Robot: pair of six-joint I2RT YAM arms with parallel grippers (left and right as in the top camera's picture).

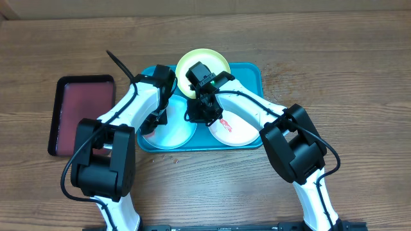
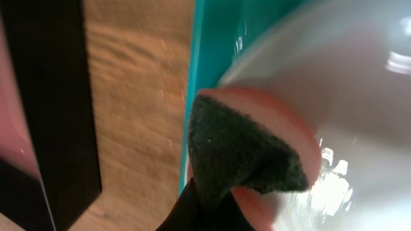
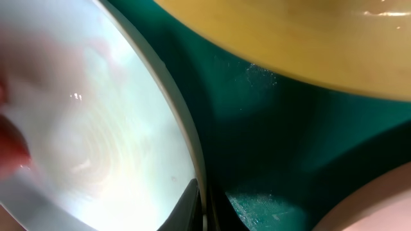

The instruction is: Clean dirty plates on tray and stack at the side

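Three dirty plates lie on the turquoise tray (image 1: 253,67): a yellow-green plate (image 1: 218,63) at the back, a light blue plate (image 1: 173,135) front left, and a white plate (image 1: 237,131) with red smears front right. My left gripper (image 2: 205,208) is shut on a dark green scrub pad (image 2: 237,147). The pad rests near the left rim of the light blue plate (image 2: 347,83). My right gripper (image 3: 202,205) is shut on the right rim of the light blue plate (image 3: 96,128), with the yellow-green plate (image 3: 289,38) beyond it.
A smaller dark red tray with a black rim (image 1: 80,112) lies on the wooden table left of the turquoise tray, with a strip of bare wood between them. A black cable (image 1: 122,67) runs behind the left arm.
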